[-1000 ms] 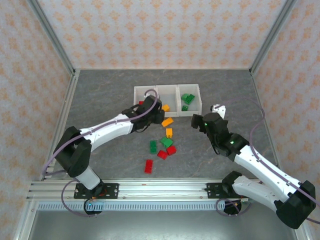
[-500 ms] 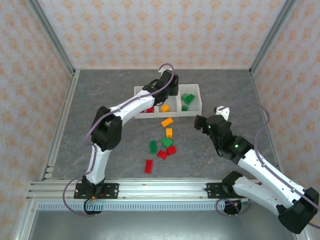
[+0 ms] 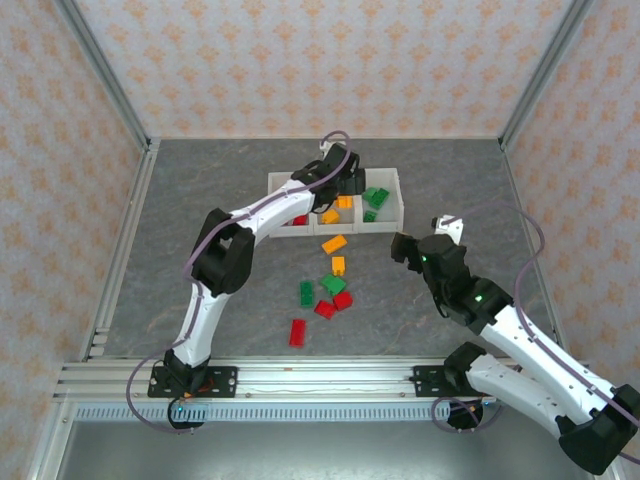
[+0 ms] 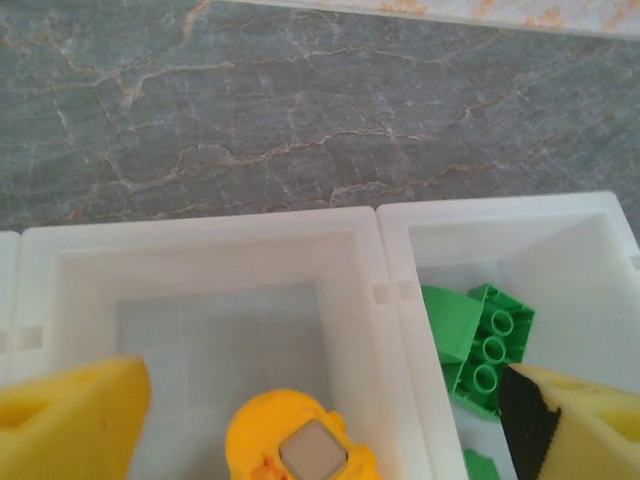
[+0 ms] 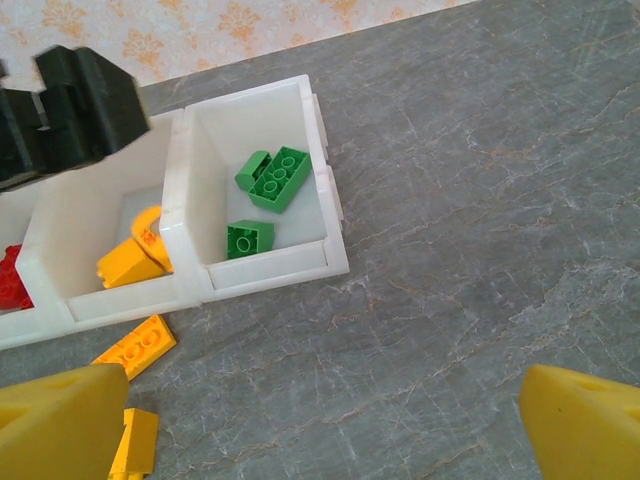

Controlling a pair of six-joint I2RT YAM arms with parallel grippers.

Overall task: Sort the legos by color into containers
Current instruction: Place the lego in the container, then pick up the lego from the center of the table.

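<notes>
Fingers (image 4: 72, 425) of the left gripper (image 4: 322, 405) are spread wide, and nothing is held between them; an orange-yellow brick (image 4: 295, 445) is seen below the gap, inside the middle bin (image 4: 215, 330). The fingers (image 5: 58, 420) of the right gripper (image 5: 325, 400) are likewise spread wide, with nothing gripped and bare table seen between them.

In the top view, the grey marbled table (image 3: 200, 200) is bounded by patterned walls (image 3: 300, 60). The left arm (image 3: 250, 215) is stretched from its base at seven o'clock up to the containers (image 5: 275, 268), and its gripper is held over the middle bin. The right arm (image 3: 520, 335) is bent in from five o'clock, and its gripper is held above the table at four o'clock of the containers, apart from them.

The containers are set as one white row of three bins at twelve o'clock of the loose legos (image 3: 333, 284). In the right wrist view, red bricks (image 5: 10, 285) are seen in the left bin (image 5: 25, 334), orange-yellow bricks (image 5: 135, 258) in the middle one, and three green bricks (image 5: 275, 178) in the right bin (image 5: 325, 190).

The loose legos are scattered on the table at six o'clock of the containers: two orange-yellow ones (image 3: 334, 243) lie nearest the row, two green ones (image 3: 307, 293) and two red ones (image 3: 343, 299) are clustered just beyond them, and a third red one (image 3: 297, 332) is found alone at seven o'clock of that cluster.
</notes>
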